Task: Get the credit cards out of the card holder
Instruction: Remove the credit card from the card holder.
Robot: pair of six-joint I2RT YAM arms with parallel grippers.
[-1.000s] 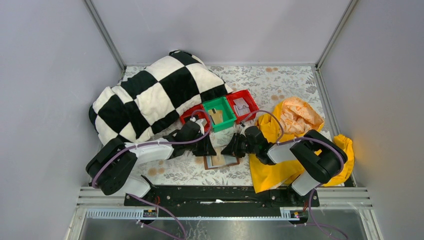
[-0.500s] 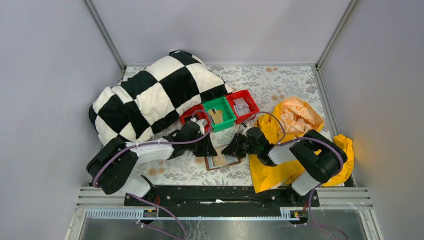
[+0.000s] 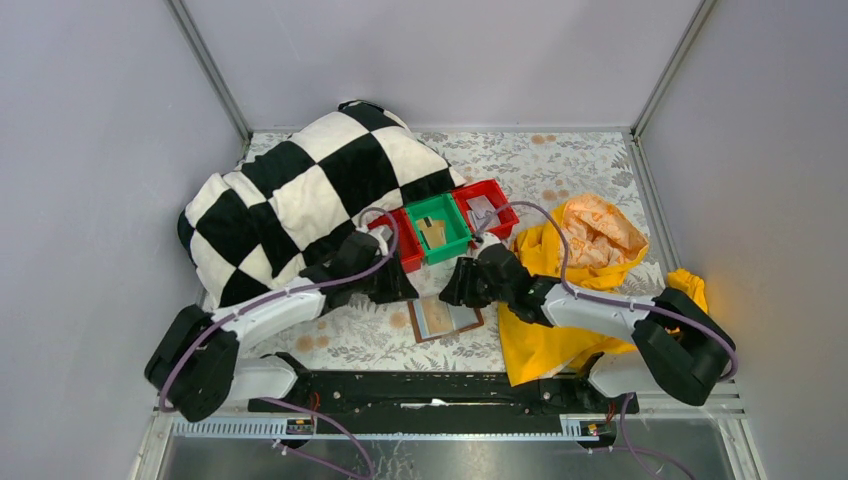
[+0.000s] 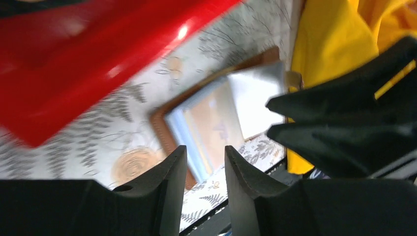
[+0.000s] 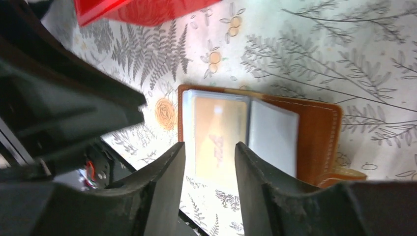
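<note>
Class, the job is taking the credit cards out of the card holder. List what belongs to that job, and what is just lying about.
Belongs to the job:
card holder, lying open
tan credit card, in its pocket

Just lying about:
checkered blanket
yellow cloth
green bin
red bins

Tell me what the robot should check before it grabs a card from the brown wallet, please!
1. The card holder lies open, pockets up: ok.
2. There is a card to grab: ok, a tan card shows in a pocket.
3. The left hand is empty, fingers apart: ok.
4. The right hand is empty, fingers apart: ok.
5. Something pins the holder so it won't slide: not ok, neither hand seems to touch it.
6. More cards are hidden underneath: cannot tell.
</note>
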